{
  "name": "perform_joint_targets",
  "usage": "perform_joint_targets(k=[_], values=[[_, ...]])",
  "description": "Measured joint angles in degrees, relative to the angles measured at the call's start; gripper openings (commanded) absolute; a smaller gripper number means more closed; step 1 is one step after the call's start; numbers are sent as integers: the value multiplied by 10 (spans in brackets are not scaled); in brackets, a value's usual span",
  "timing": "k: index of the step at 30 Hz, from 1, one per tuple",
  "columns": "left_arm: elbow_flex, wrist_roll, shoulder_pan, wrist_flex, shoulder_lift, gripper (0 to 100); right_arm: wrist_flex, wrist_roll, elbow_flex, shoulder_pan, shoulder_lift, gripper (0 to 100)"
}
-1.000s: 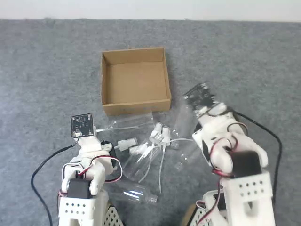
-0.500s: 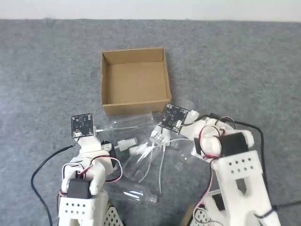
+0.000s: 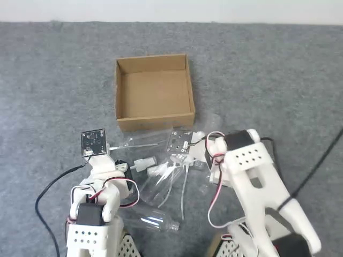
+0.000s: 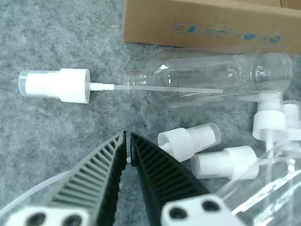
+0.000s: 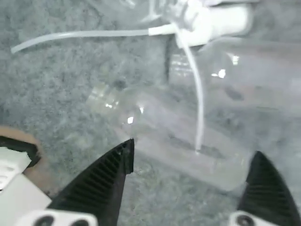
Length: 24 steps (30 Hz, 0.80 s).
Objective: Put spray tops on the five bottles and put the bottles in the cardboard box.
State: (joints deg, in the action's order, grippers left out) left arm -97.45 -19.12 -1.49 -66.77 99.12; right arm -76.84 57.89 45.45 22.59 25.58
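Note:
The open cardboard box stands behind a heap of clear bottles and white spray tops. My right gripper hangs open over the heap, its fingers either side of a lying clear bottle; a spray top lies beyond it. My left gripper is shut on nothing, just above the carpet. In front of it a spray top lies with its tube inside a bottle beside the box wall. Two loose tops lie close by.
Grey carpet covers the table around the box. One more clear bottle lies near the left arm's base. The right arm stretches over the right side of the heap. Thin white tubes cross the pile.
The right arm has swung left and down from beside the box to over the heap of bottles. The left arm has kept still.

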Motion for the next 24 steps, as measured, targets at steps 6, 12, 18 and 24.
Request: perform_joint_targets(k=[6,12,18,24], values=[[0,0,0,0,0,13,2,39,-3,6,-33,365],[0,0,0,0,0,13,17,63,1,2,-122,365],[0,0,0,0,0,13,42,69,0,4,-172,276],[0,0,-1,0,0,13,43,69,0,4,-177,171]])
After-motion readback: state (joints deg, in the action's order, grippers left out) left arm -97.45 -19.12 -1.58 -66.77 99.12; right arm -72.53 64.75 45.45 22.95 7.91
